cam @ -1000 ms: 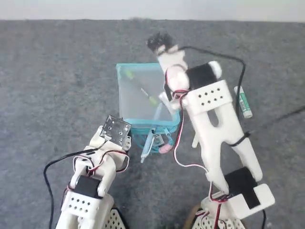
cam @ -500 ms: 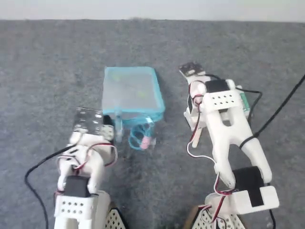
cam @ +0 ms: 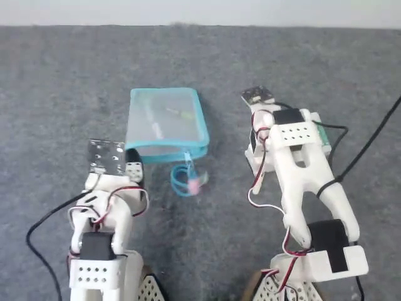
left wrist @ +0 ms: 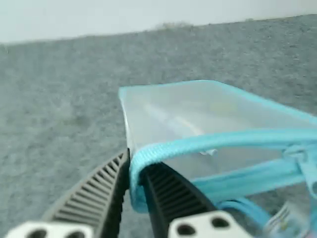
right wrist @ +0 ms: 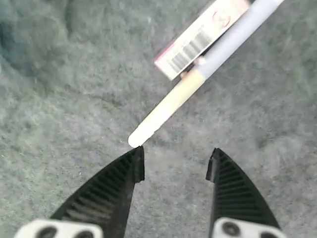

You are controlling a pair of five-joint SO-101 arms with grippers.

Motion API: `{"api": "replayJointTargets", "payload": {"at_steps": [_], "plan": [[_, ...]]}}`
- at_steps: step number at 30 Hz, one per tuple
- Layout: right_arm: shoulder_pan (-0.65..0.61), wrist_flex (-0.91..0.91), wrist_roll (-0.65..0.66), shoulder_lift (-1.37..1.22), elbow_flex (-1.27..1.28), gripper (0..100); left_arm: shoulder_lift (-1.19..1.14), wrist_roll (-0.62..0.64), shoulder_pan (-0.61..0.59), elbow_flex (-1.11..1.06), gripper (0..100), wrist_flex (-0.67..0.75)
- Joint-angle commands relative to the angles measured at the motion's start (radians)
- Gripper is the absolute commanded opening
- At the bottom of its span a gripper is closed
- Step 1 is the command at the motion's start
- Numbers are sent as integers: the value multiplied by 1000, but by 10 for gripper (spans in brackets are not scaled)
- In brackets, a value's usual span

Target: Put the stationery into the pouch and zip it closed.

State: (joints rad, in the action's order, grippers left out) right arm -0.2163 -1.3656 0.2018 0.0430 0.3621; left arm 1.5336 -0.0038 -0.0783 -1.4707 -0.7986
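The translucent pouch [cam: 164, 121] with teal edging lies on the grey carpet, with several pens faintly visible inside it. Its zip pull carries a teal loop and a pink charm [cam: 190, 180], which lie at the pouch's near edge. My left gripper [left wrist: 136, 173] is shut on the near corner of the pouch's teal zip edge [left wrist: 208, 141], and it shows too as the left gripper [cam: 136, 167] from above. My right gripper [right wrist: 173, 161] hangs open just above the carpet, its fingertips next to the pale tip of a pen [right wrist: 198, 74]. A short green-and-white stretch of glue stick shows beside the right arm [cam: 294, 135].
Grey carpet [cam: 75, 81] covers the table, and open room lies on the far side and to the left of the pouch. A pale wall runs along the back edge. Black cables trail from both arms near the front.
The right arm has pulled back from over the pouch to the pen on the right. The left arm has drawn the pouch leftward, and now holds its near edge up with the mouth still open.
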Motion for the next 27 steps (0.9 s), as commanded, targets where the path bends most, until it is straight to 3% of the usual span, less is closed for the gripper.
{"api": "replayJointTargets", "payload": {"at_steps": [1,10,16,23,27], "plan": [[-10,105,-14,44,80,209,2,-23,38,10,10,38],[-19,254,-207,41,157,208,2,-14,-31,19,10,38],[-101,291,-230,-99,130,208,2,-14,-26,19,10,38],[-39,262,-290,-223,74,207,2,-17,-29,19,10,38],[4,260,-319,-231,75,88,2,-15,-26,18,10,38]]}}
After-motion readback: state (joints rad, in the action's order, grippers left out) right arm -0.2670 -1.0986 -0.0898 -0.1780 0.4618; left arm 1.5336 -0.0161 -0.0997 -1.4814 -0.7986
